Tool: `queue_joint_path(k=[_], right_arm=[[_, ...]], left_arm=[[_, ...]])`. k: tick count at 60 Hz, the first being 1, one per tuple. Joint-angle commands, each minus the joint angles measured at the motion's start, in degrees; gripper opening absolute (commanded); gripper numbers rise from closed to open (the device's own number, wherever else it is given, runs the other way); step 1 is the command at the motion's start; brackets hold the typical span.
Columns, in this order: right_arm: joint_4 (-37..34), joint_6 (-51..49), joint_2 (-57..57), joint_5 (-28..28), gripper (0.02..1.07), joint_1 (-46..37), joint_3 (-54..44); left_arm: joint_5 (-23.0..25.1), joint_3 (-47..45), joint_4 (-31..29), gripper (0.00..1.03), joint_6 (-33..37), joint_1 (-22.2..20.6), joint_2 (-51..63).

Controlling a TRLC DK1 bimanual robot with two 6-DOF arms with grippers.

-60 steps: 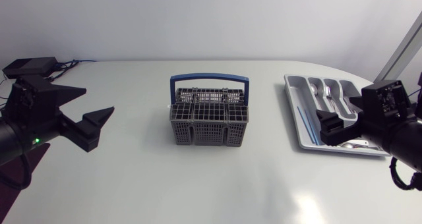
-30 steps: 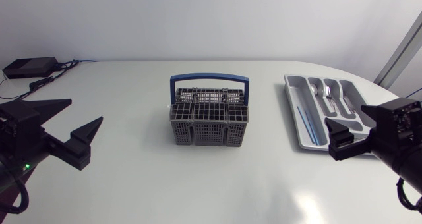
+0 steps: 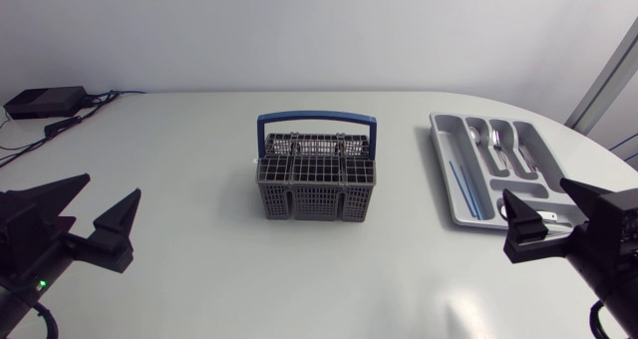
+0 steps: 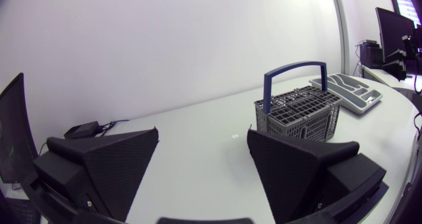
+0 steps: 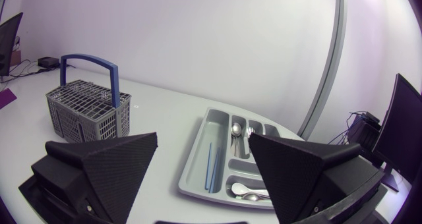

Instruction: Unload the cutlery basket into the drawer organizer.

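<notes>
Retreat is what you see: both arms have drawn back toward the white worktop's (image 3: 199,140) near edge; left tool (image 3: 113,184) and right tool (image 3: 538,191) hang spread, empty; grey mesh cutlery basket with blue handle (image 3: 317,184) sits mid-worktop, seemingly emptied; grey plastic drawer organizer (image 3: 444,150), now uncovered, holds silver cutlery (image 3: 498,140); unloading looks finished.

The basket (image 3: 317,179), grey with a blue handle, stands upright. Well right of the basket lies the organizer (image 3: 446,169), holding cutlery (image 3: 497,146). The left gripper (image 3: 110,186) is far left of the basket and the right gripper (image 3: 538,191) far right, both with fingers apart.
</notes>
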Motion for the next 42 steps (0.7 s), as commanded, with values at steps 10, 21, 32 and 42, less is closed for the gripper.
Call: queue_joint_path(k=[10,21,32,42], right_arm=[[2.38,6.42,-7.00,-1.05,1.02,-1.37,-6.14],[3.80,10.06,-12.39,-1.80,1.02,-2.25,-10.00],[4.34,11.44,-14.44,-2.09,1.02,-2.59,-11.46],[4.34,11.44,-14.44,-2.09,1.02,-2.59,-11.46]], left_arm=[[-2.87,-5.80,1.52,0.99,-7.02,0.82,-6.65],[-5.12,-9.51,2.18,0.99,-11.18,1.11,-11.68],[-5.98,-10.92,2.44,0.99,-12.75,1.21,-13.58],[-5.98,-10.92,2.44,0.99,-12.75,1.21,-13.58]])
